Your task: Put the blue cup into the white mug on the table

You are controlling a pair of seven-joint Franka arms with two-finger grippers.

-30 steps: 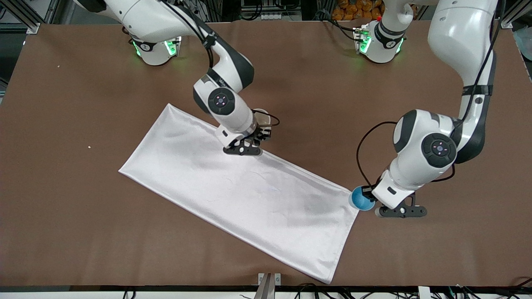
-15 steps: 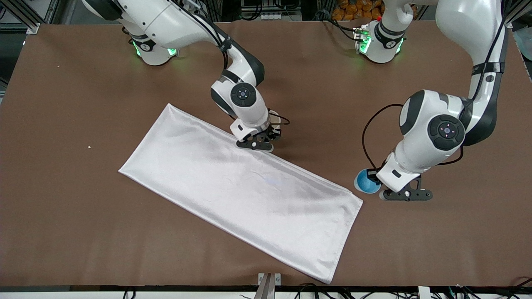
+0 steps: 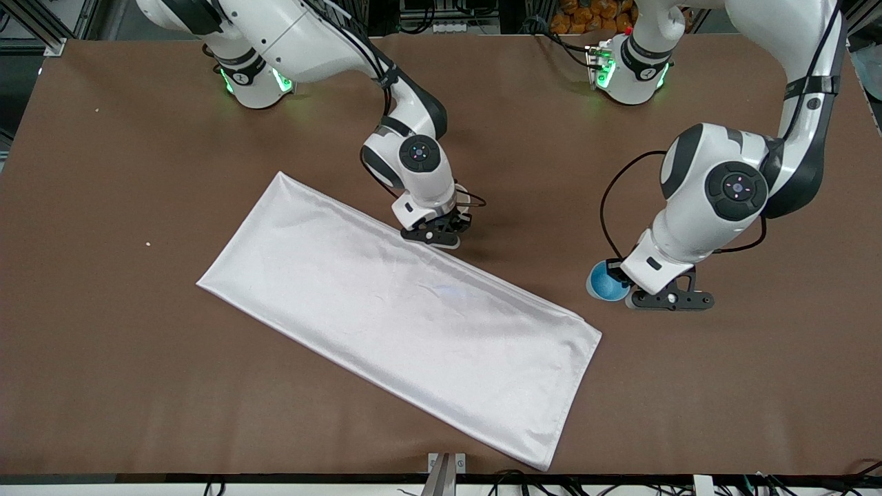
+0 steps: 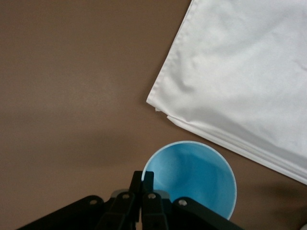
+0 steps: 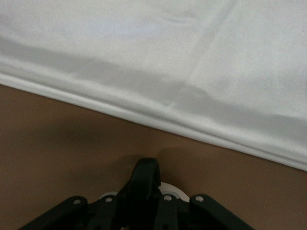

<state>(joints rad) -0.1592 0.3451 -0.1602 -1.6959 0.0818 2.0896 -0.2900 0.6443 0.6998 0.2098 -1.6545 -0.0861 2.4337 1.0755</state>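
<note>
so my left gripper [image 4: 142, 179] is clamped on the rim of the blue cup [image 4: 192, 175], one finger inside the wall and one outside, and the cup hangs upright, mouth up, over bare brown table [image 3: 689, 413] just off the corner of the white cloth [image 3: 386, 310] at the left arm's end. my right gripper [image 5: 146, 175] is over the table at the cloth's long edge, and it looks closed on the white mug [image 3: 460, 195]. only a sliver of pale rim shows under the fingers in the right wrist view, and in the front view the mug is mostly hidden by the wrist, so i judge the hold and don't see it plainly.

the step in hand, as i read it, is bringing cup and mug together. the two are well apart, with table and the cloth's edge between them. to do it well i should keep the cup level, since a rim pinch lets it swing. i should carry it high enough to clear the mug's lip and centre it over the opening before lowering, because the cup is only a little narrower than the mug. the mug must sit steady and upright on the table first. i would let go only once the cup's base is inside the rim.
</note>
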